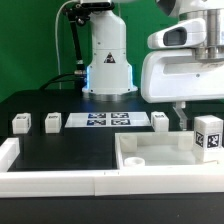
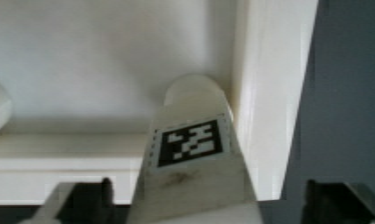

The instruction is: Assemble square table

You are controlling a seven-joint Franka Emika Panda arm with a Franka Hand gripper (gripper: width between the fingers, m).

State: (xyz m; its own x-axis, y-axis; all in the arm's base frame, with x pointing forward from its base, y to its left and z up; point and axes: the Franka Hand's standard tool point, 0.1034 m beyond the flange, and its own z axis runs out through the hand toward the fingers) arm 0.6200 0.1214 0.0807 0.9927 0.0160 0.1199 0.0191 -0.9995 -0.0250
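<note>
The white square tabletop slab point(image 1: 150, 152) lies rim-up at the front on the exterior view's right. One tagged white leg point(image 1: 209, 136) stands upright at its right corner. In the wrist view this leg point(image 2: 198, 140) runs away from the camera over the slab's inside point(image 2: 95, 70), beside its raised rim point(image 2: 269, 60). My gripper point(image 1: 197, 115) hangs over the leg. In the wrist view the gripper point(image 2: 210, 205) is open, with a gap between each dark finger point(image 2: 86, 203) and the leg. Three more leg blocks stand in a row behind: two on the left point(image 1: 20, 124) point(image 1: 53, 122) and one point(image 1: 160, 121) near the slab.
The marker board point(image 1: 105, 120) lies flat in front of the robot base point(image 1: 108, 60). Long white border rails run along the front point(image 1: 60, 182) and the left edge point(image 1: 8, 150) of the black table.
</note>
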